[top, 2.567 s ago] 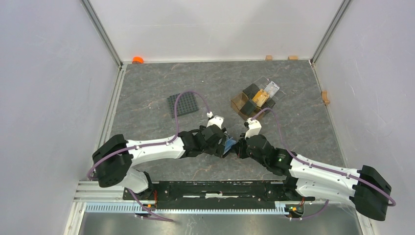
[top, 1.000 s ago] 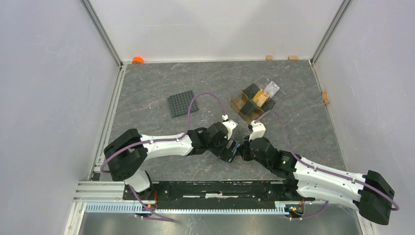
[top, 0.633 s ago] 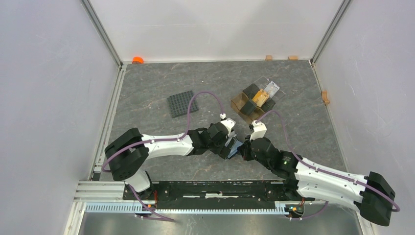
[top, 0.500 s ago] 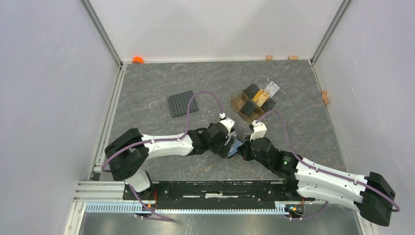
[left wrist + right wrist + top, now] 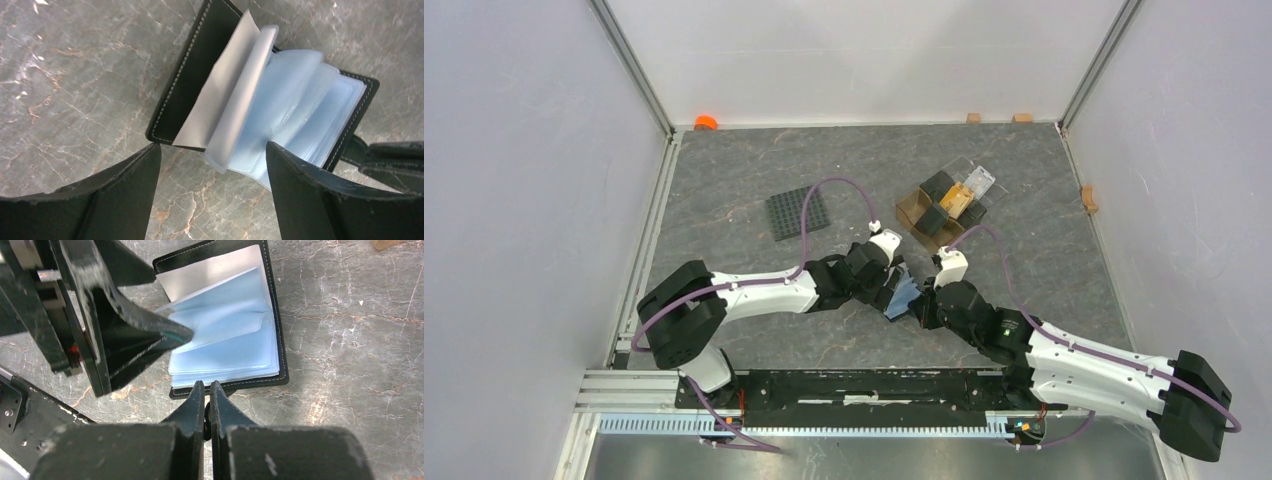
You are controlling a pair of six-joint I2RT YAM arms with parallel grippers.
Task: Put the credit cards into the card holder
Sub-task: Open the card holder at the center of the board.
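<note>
The card holder (image 5: 904,297) lies open on the table between my two grippers, black outside with pale blue sleeves fanned up (image 5: 280,100) (image 5: 225,347). My left gripper (image 5: 884,282) (image 5: 214,150) hangs open over the holder's near-left edge, one finger (image 5: 130,335) resting against the raised sleeves, and grips nothing. My right gripper (image 5: 921,308) (image 5: 207,385) is shut on the holder's little strap tab at its near edge. The credit cards (image 5: 959,198), tan-orange and whitish, sit at the back right by the brown box.
A brown translucent compartment box (image 5: 919,210) with a clear tray stands at the back right. A black gridded mat (image 5: 798,212) lies at the back left. An orange cap (image 5: 706,122) and small wooden blocks (image 5: 973,118) sit along the far wall.
My left gripper has moved slightly right and toward the far wall, still at the holder, and its jaws have narrowed a little. More of the blue sleeves now shows. The right gripper has stayed shut in place.
</note>
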